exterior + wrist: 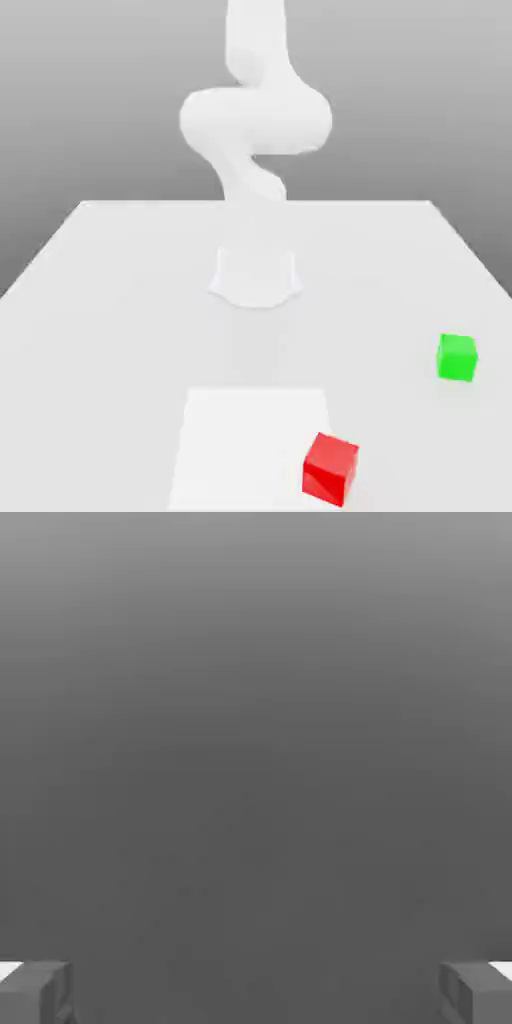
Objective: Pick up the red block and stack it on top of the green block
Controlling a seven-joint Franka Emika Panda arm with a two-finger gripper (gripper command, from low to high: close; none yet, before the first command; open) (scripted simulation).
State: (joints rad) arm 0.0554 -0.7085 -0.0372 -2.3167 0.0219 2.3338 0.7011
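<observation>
Closest to where I'm standing is the red block (330,467), sitting flat on the table (100,330) and turned a bit so one corner faces forward. It overlaps the near corner of a paler square patch (250,430) on the tabletop, on the exterior view's right side of that patch. Nothing is touching it.

A bit further back and off toward the exterior view's right is the green block (456,357), also just resting on the table by itself. The two blocks are well apart, with bare surface between them, and nothing is stacked on the green one.

Further back again, around the middle of the table, is the round base (256,278) of the arm (255,120), all white. It rises from there and bends into a chunky elbow high above the table, then runs up past the top edge of the exterior view.

From the hand view, the gripper (256,992) is spread wide: one grey fingertip (40,992) sits at each side edge with a big empty gap between, nothing held. Beyond the fingers there's just plain grey background.
</observation>
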